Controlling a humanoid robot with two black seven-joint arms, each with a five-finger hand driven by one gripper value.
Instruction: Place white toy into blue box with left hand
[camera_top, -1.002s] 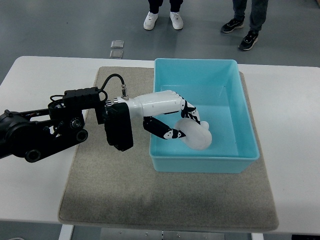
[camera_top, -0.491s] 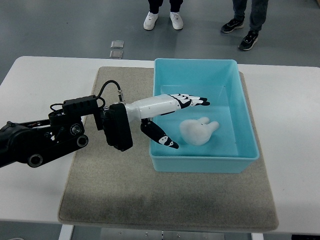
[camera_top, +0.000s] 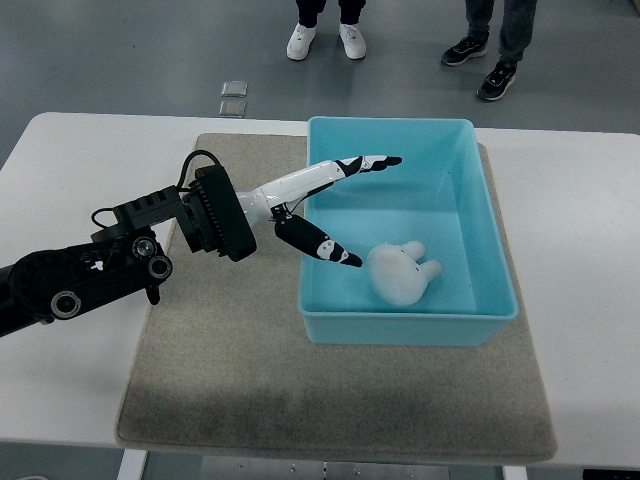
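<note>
Toy (camera_top: 402, 273) lies on floor of box (camera_top: 490, 210), near front wall, free of hand. Left hand (camera_top: 325, 205) spread, holding nothing, over box's left wall. Step in hand, as judged: retract. Lift fingers (camera_top: 372, 161) above rim first, then pull back left w/o clipping wall or nudging toy.

Two persons' legs (camera_top: 325, 40) cut off by top edge.
</note>
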